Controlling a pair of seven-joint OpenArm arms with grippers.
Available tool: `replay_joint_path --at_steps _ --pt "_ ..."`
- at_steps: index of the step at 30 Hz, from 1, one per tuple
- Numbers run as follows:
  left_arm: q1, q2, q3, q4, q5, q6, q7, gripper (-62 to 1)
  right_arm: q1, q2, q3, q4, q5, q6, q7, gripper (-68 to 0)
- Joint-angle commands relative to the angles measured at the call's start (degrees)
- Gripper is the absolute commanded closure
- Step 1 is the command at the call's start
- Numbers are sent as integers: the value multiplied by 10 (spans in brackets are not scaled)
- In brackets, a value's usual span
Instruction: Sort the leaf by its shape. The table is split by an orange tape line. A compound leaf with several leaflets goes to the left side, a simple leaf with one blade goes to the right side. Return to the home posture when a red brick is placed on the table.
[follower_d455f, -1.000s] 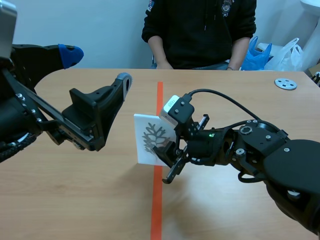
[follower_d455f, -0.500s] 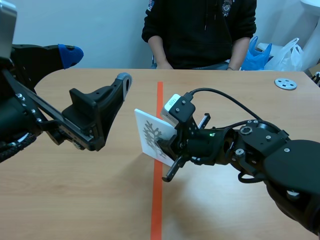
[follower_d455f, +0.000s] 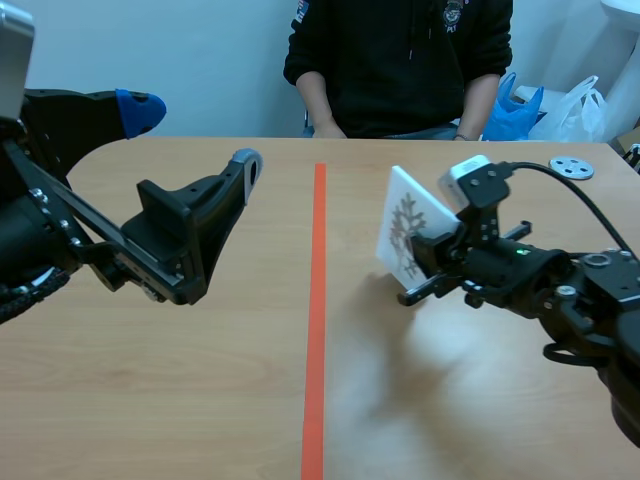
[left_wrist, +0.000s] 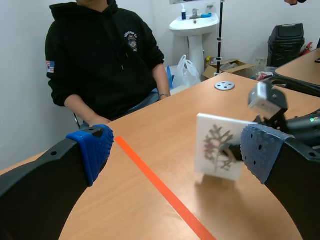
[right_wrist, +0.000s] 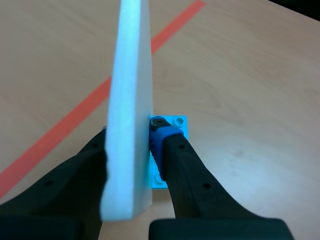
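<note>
right fingers (right_wrist: 186, 172) pinch a flat white card (right_wrist: 129, 100), its leaf (left_wrist: 216, 148) seemingly branched.

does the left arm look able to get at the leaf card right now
Probably not usefully. The leaf card is clamped in the right gripper, held up right of the tape line. The left gripper is open across the line with nothing between, but the right fingers cover the card's lower edge.

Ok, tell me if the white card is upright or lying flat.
Upright, leaning slightly: the card stands on edge, clamped on both faces by the right end effector.
</note>
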Motion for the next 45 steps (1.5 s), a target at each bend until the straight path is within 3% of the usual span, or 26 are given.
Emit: replay_joint_path --at_steps 1,10,13,18,23,29,33,41,45 --pt "0 0 -1 7 -4 0 -7 -546 -5 11 25 23 12 0 10 -13" --pt "0 0 -1 7 -4 1 -7 -546 -90 53 204 37 50 -10 11 -13" --pt "0 0 -1 7 -4 1 -7 -546 -122 58 259 37 69 -28 12 -13" --pt "0 0 -1 7 -4 1 -7 -546 -174 58 342 37 87 -32 15 -13" --pt "0 0 -1 7 -4 1 -6 -546 -217 58 393 36 93 -53 15 -13" --pt "0 0 -1 7 -4 1 -6 -546 -238 57 412 36 113 -64 19 -16" --pt "0 0 -1 7 -4 1 -6 -546 -238 57 412 36 113 -71 19 -103" --pt "0 -1 -1 7 -4 1 -6 -546 -240 57 412 36 121 -74 19 -477" --pt "0 -1 -1 7 -4 1 -6 -546 -247 57 412 43 128 -72 29 -559"
